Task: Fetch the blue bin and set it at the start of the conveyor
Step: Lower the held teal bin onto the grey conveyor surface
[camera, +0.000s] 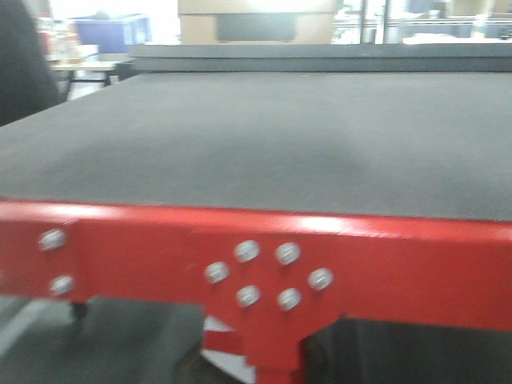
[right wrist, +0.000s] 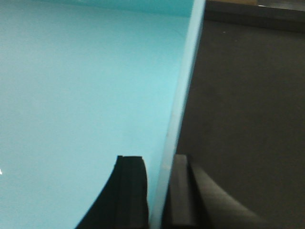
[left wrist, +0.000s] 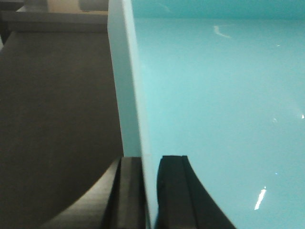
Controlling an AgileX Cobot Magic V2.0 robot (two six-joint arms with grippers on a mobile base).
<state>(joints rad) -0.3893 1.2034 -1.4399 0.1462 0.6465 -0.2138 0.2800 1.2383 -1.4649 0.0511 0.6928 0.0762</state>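
Observation:
The blue bin [left wrist: 214,95] fills the left wrist view as a pale aqua wall and floor. My left gripper [left wrist: 150,160] is shut on its left wall, one finger inside and one outside. In the right wrist view my right gripper [right wrist: 159,160] is shut on the right wall of the bin [right wrist: 86,86] in the same way. Dark belt matting lies under the bin on both sides [left wrist: 57,119] [right wrist: 248,95]. The front view shows the conveyor start [camera: 280,136], a wide grey belt with a red edge strip [camera: 240,232]. The bin and both grippers are out of that view.
The red frame [camera: 264,328] carries several bolts and a leg below the belt edge. Behind the belt stand a cardboard box [camera: 256,20], a dark blue crate [camera: 112,32] and a small table [camera: 88,68]. A dark shape [camera: 24,64] stands at far left.

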